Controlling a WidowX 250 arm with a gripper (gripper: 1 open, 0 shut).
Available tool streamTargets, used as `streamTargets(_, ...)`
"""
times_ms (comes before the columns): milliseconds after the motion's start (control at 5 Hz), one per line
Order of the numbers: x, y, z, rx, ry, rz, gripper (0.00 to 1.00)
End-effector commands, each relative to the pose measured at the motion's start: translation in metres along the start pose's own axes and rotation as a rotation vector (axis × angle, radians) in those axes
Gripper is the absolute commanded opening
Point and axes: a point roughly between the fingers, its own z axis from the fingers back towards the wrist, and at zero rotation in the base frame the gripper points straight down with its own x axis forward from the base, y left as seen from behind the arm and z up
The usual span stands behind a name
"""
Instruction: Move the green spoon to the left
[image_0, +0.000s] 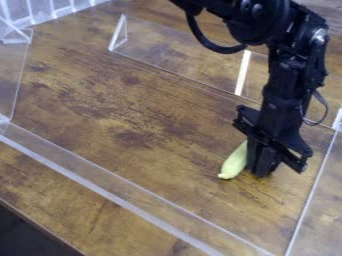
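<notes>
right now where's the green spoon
In the camera view the green spoon lies on the wooden table toward the lower right, its upper end right at the pincer, near the clear plastic wall on the right.

Evenly lit, soft and low-resolution.
Pale glare on clear panel edges (118, 32); faint shadows, slight overall blur.

- Just one view here, a fixed camera sitting up high and looking down at an angle on the wooden bench (120, 90).
- It's fairly close in: the bench fills nearly the whole shot.
- The clear plastic walls (94, 180) cross the near side, and the arm (287, 70) comes in from the top right.
</notes>
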Motion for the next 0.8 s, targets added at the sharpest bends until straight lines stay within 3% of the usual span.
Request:
streamTargets(0,-0.003,0.019,0.023,0.004,-0.035,-0.014,1.00)
streamTargets(200,-0.002,0.031,0.028,0.011,-0.033,0.005,0.00)
streamTargets(400,-0.012,0.030,0.068,0.064,-0.042,-0.054,0.00)
streamTargets(600,-0.027,0.041,0.117,0.142,-0.069,-0.075,0.00)
